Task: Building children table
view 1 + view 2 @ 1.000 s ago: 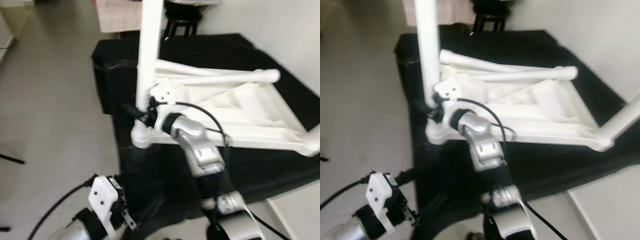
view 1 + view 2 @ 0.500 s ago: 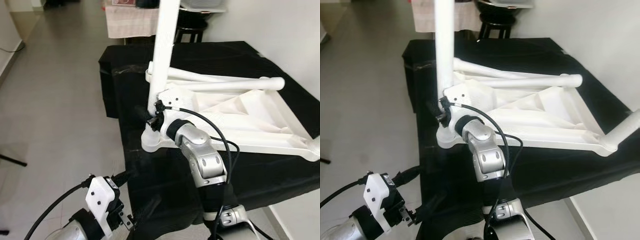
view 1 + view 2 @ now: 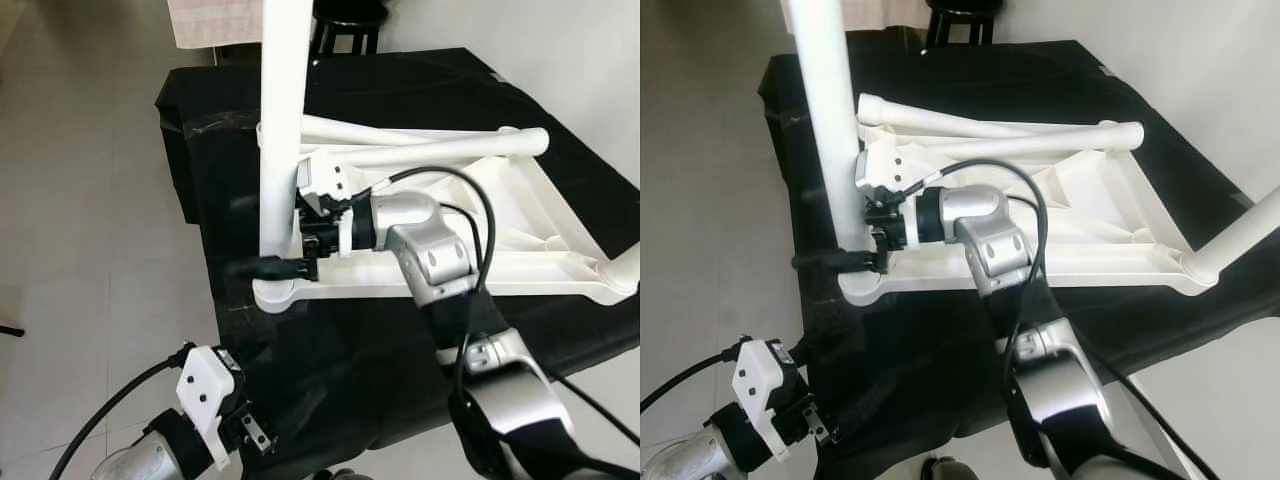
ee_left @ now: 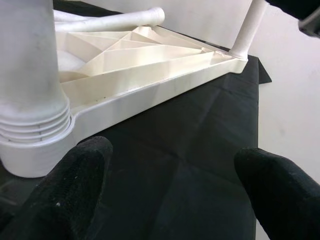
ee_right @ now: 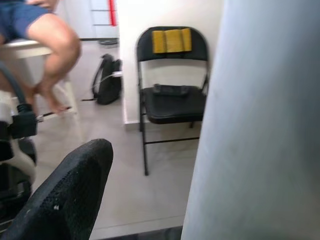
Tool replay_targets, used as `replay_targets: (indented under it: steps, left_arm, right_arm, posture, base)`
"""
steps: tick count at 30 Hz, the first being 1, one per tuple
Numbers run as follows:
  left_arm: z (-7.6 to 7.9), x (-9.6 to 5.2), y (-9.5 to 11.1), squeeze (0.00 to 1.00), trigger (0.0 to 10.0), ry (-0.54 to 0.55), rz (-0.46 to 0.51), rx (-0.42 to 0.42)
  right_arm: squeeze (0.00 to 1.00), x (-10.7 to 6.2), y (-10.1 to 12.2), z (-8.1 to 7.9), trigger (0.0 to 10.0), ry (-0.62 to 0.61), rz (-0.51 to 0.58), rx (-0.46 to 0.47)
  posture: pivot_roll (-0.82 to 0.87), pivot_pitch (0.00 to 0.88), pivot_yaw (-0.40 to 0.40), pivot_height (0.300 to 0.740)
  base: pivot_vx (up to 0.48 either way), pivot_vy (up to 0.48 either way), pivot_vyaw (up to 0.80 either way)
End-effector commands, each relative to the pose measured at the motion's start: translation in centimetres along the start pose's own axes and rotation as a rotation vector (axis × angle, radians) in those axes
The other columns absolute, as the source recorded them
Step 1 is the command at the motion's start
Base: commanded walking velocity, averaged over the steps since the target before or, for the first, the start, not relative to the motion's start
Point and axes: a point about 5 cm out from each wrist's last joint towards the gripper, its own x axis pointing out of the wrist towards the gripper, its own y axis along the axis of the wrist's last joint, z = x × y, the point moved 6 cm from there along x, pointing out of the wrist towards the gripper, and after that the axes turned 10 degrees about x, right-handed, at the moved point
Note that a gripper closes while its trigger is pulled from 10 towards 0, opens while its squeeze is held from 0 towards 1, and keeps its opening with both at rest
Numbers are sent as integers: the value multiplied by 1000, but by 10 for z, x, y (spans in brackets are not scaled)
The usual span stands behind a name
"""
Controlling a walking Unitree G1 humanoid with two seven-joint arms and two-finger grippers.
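A white children's table frame lies upside down on a black cloth-covered surface. One white leg stands upright in the frame's near left corner socket. Two legs lie loose across the frame, and a fourth sticks up at the right corner. My right gripper is at the base of the upright leg, open, with one finger passing beside the leg. The leg hides the other finger. My left gripper hangs low by the surface's near left edge, open and holding nothing.
A dark stool stands behind the surface. The right wrist view looks past the leg to a black folding chair, a backpack and a seated person's legs. Grey floor lies to the left, a white wall to the right.
The camera has shifted. My right forearm has swung round to the right, and its fingers now point leftward across the bottom of the upright leg. The left arm has barely moved.
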Motion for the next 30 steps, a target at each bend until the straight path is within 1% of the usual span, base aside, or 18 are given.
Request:
replay_targets:
  steps: [1,4,5,6,7,12,16,18,19,20,22,23,25,26,27,28,29,30]
  left_arm:
    - [7,-1,-1,0,10000,-19,-10,-11]
    - [7,-1,-1,0,10000,-20,-10,-12]
    - [8,-1,0,0,10000,-22,-11,-13]
    - [8,-1,0,0,10000,-23,-11,-13]
    - [9,-1,0,0,10000,-24,-11,-14]
    - [10,0,1,0,10000,-25,-9,-17]
    - [10,0,0,0,10000,-25,-7,-20]
    - [10,1,-1,0,10000,-26,-6,-23]
    - [10,1,-1,0,10000,-26,-6,-23]
    - [10,1,-1,0,10000,-27,-6,-23]
    - [10,0,-2,0,10000,-27,-7,-22]
    - [9,-1,-3,0,10000,-27,-9,-21]
    - [9,-1,-3,0,10000,-27,-9,-21]
    - [8,-1,-3,0,10000,-26,-10,-20]
    - [7,-1,-4,0,10000,-27,-12,-17]
    - [6,-2,-5,0,10000,-27,-15,-16]
    - [6,-2,-5,0,10000,-27,-15,-16]
    - [6,-2,-6,0,10000,-28,-17,-14]
  right_arm:
    - [0,16,-12,-7,10000,97,-45,23]
    - [0,16,-13,-6,10000,104,-50,25]
    - [0,16,-14,-8,9176,134,-48,48]
    - [0,15,-15,-9,1725,154,-49,65]
    - [0,14,-17,-10,0,174,-54,74]
    - [0,7,-23,-9,0,191,-68,83]
    - [0,-4,-32,-3,0,114,-68,95]
    - [0,-23,-52,17,0,-126,-82,103]
    - [0,-23,-52,17,0,-126,-82,103]
    - [0,-30,-58,24,0,-212,-86,117]
    - [0,-45,-76,29,0,-418,-62,209]
    - [0,-51,-90,32,0,-624,-22,273]
    - [0,-51,-90,32,0,-624,-22,273]
    - [0,-69,-114,29,0,-944,-6,398]
    - [0,-91,-133,13,0,-1142,-48,430]
    - [0,-110,-141,3,0,-1272,-81,431]
    - [0,-110,-141,3,0,-1272,-81,431]
    - [0,-118,-141,0,0,-1316,-102,422]
  posture:
    - [-45,171,-105,740]
    - [-45,171,-105,740]
    - [-31,178,-100,740]
    - [-30,177,-101,740]
    - [-30,179,-101,740]
    - [-33,179,-102,740]
    - [-49,171,-101,740]
    - [-58,166,-111,740]
    - [-58,166,-111,740]
    - [-58,165,-112,740]
    - [-62,162,-123,740]
    - [-68,152,-131,740]
    - [-68,152,-131,740]
    - [-66,155,-130,740]
    - [-61,156,-123,740]
    - [-72,146,-124,740]
    - [-72,146,-124,740]
    - [-75,141,-122,740]
  base:
    - [0,0,0]
    - [0,0,0]
    - [0,0,0]
    - [0,0,0]
    - [0,0,0]
    - [0,0,0]
    - [0,0,0]
    - [0,0,0]
    - [0,0,0]
    - [0,0,0]
    - [0,0,0]
    - [0,0,0]
    - [0,0,0]
    - [0,0,0]
    - [0,0,0]
    - [0,0,0]
    - [0,0,0]
    - [0,0,0]
